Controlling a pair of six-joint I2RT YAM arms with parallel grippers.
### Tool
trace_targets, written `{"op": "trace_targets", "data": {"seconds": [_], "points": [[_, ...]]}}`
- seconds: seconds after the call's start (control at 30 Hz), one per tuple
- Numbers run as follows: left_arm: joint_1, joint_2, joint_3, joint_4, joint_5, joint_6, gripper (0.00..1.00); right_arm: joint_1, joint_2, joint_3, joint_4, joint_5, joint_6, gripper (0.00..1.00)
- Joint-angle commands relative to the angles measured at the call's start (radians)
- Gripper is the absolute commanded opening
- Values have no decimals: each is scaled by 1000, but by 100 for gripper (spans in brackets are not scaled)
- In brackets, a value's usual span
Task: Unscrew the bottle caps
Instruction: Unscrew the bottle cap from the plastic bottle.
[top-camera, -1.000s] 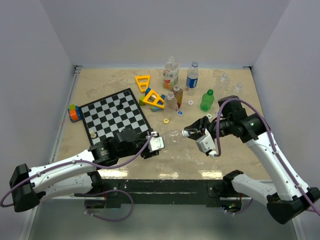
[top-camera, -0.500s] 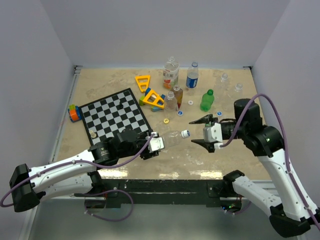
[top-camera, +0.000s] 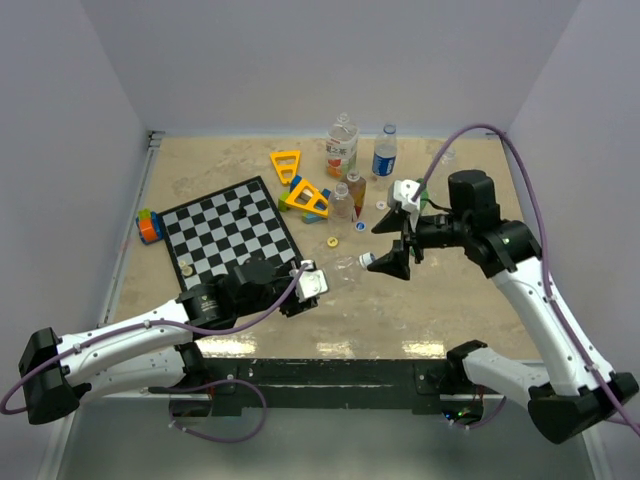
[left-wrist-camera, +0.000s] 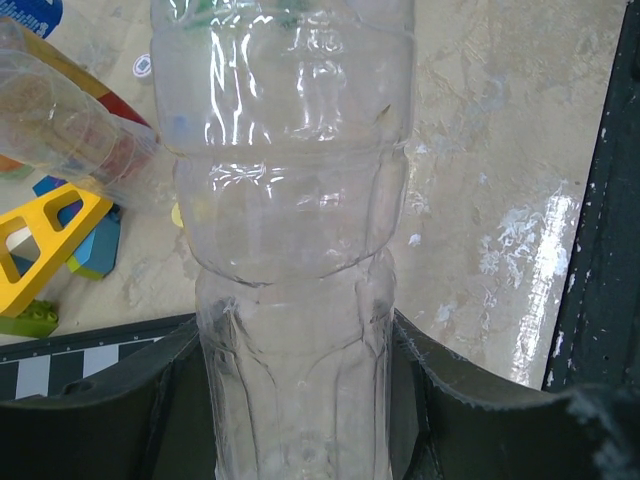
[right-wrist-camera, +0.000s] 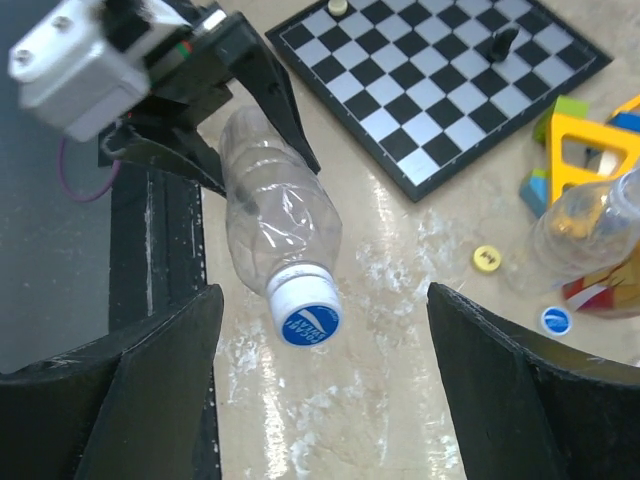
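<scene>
The left end effector (top-camera: 318, 282) is clamped on the body of a clear bottle (right-wrist-camera: 275, 215). It holds the bottle on its side above the desk (top-camera: 450, 310), neck pointing away from its jaws toward the right arm. In the left wrist view the bottle's ribbed wall fills the space between the two dark fingers and touches both.

The right end effector (top-camera: 383, 246) has its jaws wide apart and holds nothing. The bottle's white cap (right-wrist-camera: 305, 318), with a blue printed top, sits on the neck just ahead of this end effector, facing it. It lies in line with the gap between the fingers and is apart from both. From these views it is probably seated on the neck, though how tightly it is screwed cannot be told.

Beyond the right end effector's far finger, a loose yellow cap (right-wrist-camera: 487, 258) and a loose blue cap (right-wrist-camera: 555, 320) lie on the desk beside another clear bottle (right-wrist-camera: 580, 235). A chessboard (top-camera: 230, 232) lies just behind the left end effector.
</scene>
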Motion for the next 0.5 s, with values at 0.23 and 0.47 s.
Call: {"op": "trace_targets", "data": {"seconds": [0.23, 0.47], "points": [[-2, -37, 13, 35, -73, -17, 0, -2, 82, 11, 48, -51, 125, 84], [-2, -43, 14, 40, -84, -18, 0, -2, 105, -4, 36, -99, 125, 76]]}}
